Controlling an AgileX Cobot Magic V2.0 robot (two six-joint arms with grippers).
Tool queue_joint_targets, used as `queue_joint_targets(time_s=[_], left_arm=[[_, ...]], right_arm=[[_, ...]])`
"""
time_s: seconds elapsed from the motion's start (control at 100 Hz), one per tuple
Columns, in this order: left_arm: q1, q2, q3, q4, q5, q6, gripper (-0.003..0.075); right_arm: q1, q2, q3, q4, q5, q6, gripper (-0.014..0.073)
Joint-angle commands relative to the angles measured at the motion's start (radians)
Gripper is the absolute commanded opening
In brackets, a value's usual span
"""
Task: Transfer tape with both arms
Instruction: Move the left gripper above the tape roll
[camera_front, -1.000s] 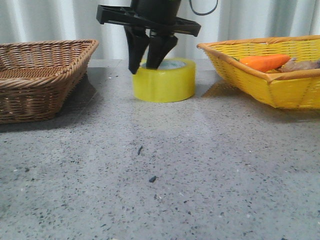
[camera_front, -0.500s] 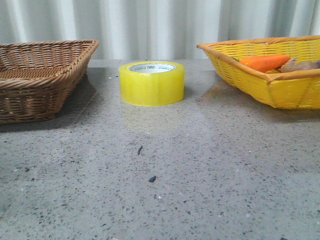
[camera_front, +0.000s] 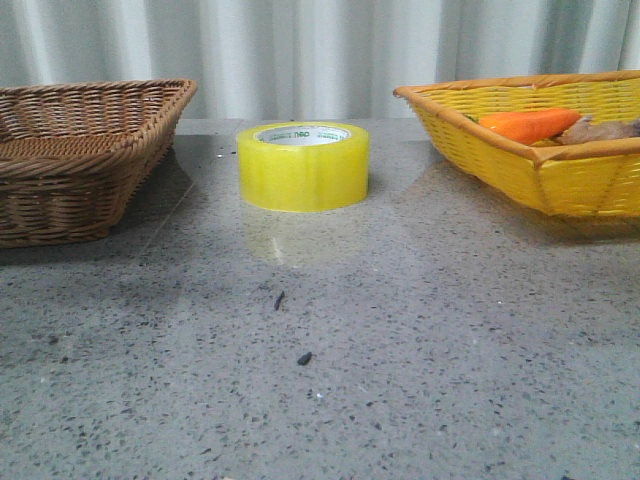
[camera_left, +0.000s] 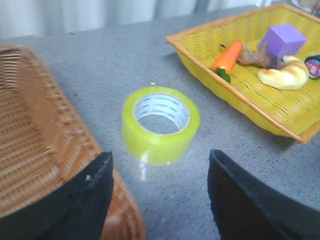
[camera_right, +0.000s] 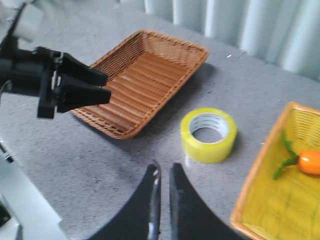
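A wide roll of translucent yellow packing tape (camera_front: 303, 166) with a white inner core sits flat on the speckled grey stone bench (camera_front: 400, 340), hole upward, between 2 baskets and touching neither. 1 second ago a black gripper stood over the roll, gripping its rim; half a second ago it was gone from the front view and the roll sat slightly further left. Since then the roll has not moved. That suggests the first arm has set the tape down mid-bench, and the second arm's pickup has not yet begun.

The left gripper (camera_left: 160, 195) hovers near the brown basket with the tape ahead of it. Its jaws are spread wide and hold nothing. The right gripper (camera_right: 163, 200) hangs high above the bench, well apart from the roll. Its jaws are almost together, with only a thin slit between them, and they are empty.

Counted: 1 roll of tape. 2 baskets, 1 brown woven wicker basket (camera_front: 80, 150) on the left, empty, and 1 yellow woven basket (camera_front: 560, 170) on the right. In the yellow basket are 1 orange carrot-shaped toy (camera_left: 227, 56), 1 purple block (camera_left: 282, 42), 1 pale yellow bun-like piece (camera_left: 284, 77), plus other bits too blurred to name.
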Motion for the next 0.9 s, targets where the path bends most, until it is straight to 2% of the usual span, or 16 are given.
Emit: queue_joint_targets(time_s=[0.0,0.15,0.29,0.54,0.76,0.89], left_arm=[[-0.034,0.099,-0.108,-0.02,-0.064,0.002,0.0386],[-0.036,0.264,-0.266,-0.02,0.006,0.002,0.0386],[-0.036,0.402,-0.425,-0.02,0.097,0.002,0.0386],[-0.036,0.553,-0.627,-0.001,0.18,-0.006,0.0386],[-0.036,0.63,-0.714,0.146,0.298,-0.146,0.0393],[-0.036,0.66,-0.714,0.174,0.329,-0.156,0.0465]], right_arm=[[0.002,-0.127,0.127,-0.037,-0.175,-0.014,-0.0042],[0.0,-0.32,0.344,-0.057,-0.258,0.014,-0.0042],[0.0,-0.441,0.445,-0.062,-0.257,0.053,-0.0042],[0.0,-0.482,0.471,-0.066,-0.252,0.053,-0.0042],[0.0,-0.482,0.471,-0.086,-0.252,0.053,-0.0042],[0.0,-0.482,0.472,-0.088,-0.253,0.053,-0.0042]])
